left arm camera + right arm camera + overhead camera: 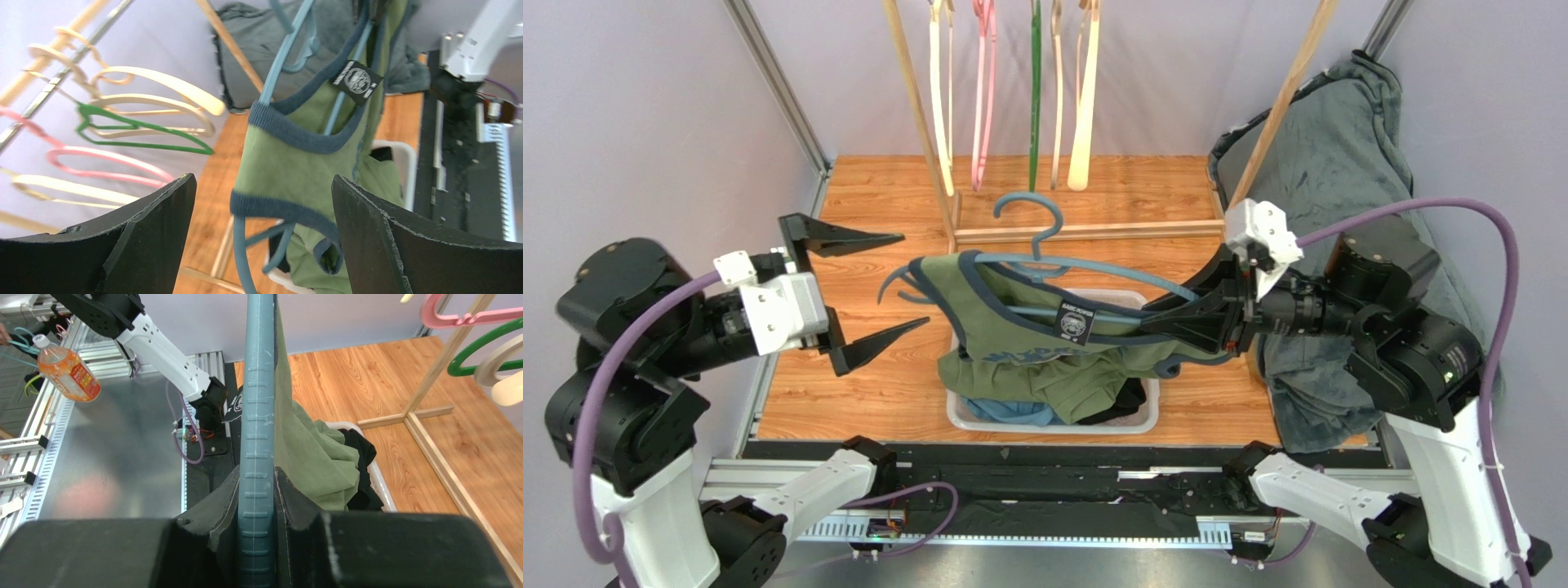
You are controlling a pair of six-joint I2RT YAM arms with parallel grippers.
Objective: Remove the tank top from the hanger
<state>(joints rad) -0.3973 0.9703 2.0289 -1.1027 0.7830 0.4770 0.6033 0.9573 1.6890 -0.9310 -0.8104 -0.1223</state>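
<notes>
Left gripper (263,179) jaws spread wide, both black fingers (141,239) low in frame. Between them hangs a green tank top (276,165) with navy trim and a black label (356,79), on a blue hanger (288,49). Green hanger (141,131) and pink hanger (104,165) hang behind. White bin (402,165) sits by the bench's near edge.

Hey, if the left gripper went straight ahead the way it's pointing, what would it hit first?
Most likely the tank top. The wrist view of the left gripper shows its green strap, hung on the hanger, centred between the open fingers. Depth is hard to judge, but nothing shows in front of it.
</notes>
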